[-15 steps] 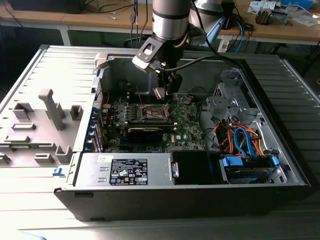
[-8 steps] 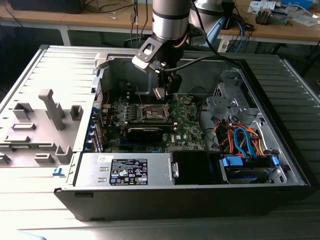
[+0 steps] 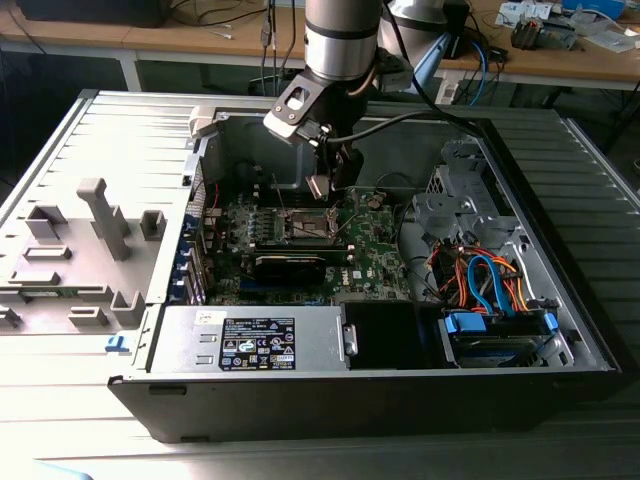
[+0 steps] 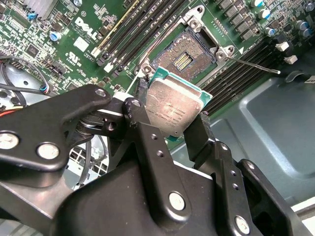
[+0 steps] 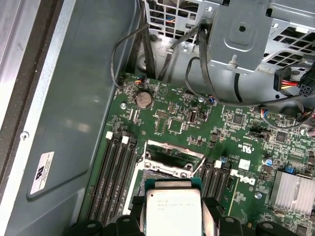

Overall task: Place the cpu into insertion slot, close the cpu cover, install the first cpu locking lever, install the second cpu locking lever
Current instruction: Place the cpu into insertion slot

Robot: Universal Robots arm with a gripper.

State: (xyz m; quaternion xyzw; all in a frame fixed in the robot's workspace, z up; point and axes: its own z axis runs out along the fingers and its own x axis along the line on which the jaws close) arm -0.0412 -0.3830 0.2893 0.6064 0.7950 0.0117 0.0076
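The insertion slot (image 4: 183,55) partly behind the cpu (image 4: 173,105)

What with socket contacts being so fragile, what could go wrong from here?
1. The gripper holds the cpu only by its edges, close over the open insertion slot; a slip could drop it onto the contacts.
2. In the second wrist view the cpu looks tilted against the slot; lowered that way, a corner might land first.
3. A locking lever juts out beside the slot, and the gripper might catch it.
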